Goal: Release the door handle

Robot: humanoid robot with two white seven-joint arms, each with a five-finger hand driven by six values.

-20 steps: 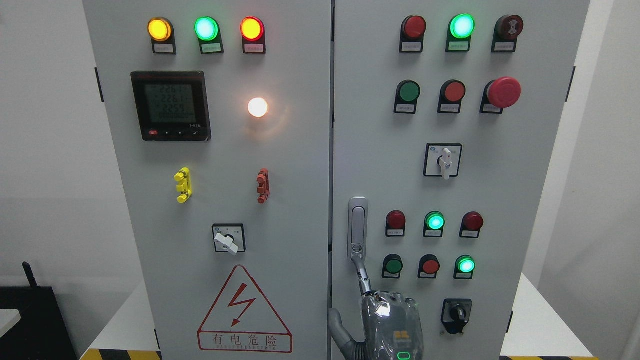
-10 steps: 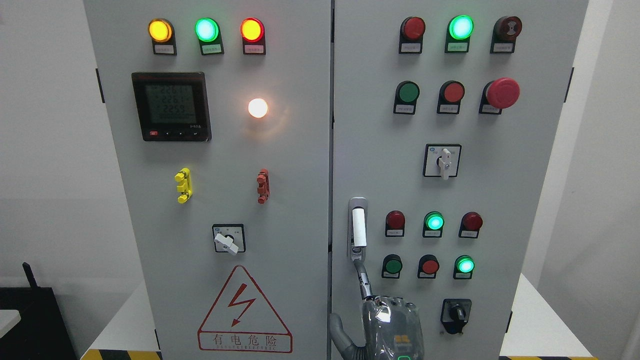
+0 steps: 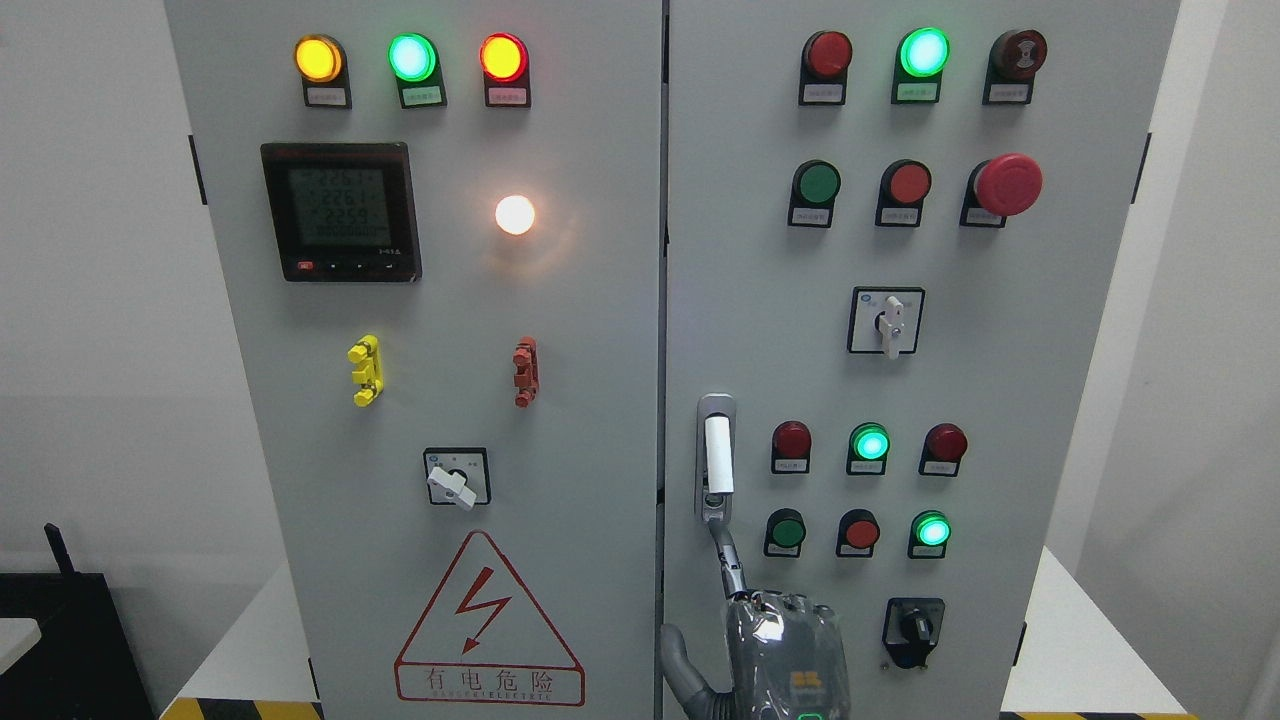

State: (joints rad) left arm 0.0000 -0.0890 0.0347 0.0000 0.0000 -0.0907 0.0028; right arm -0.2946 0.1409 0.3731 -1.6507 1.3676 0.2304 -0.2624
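Note:
The door handle is a narrow upright lever in a grey recess on the left edge of the cabinet's right door. Its white lever stands out bright from the recess. My right hand, wrapped in clear film, comes up from the bottom edge just below it. Its index finger is stretched upward with the tip at the handle's lower end. The thumb sticks out to the left. The other fingers are curled in and hold nothing. The left arm does not show.
Both grey doors carry lit lamps, push buttons and rotary switches; a red mushroom button protrudes at the upper right. A black selector sits just right of my hand. White walls flank the cabinet, and a black box stands at the lower left.
The handle's lever, grey and flush a second ago, has sprung out and shows white. My hand has barely moved, the index finger staying at the handle's lower end.

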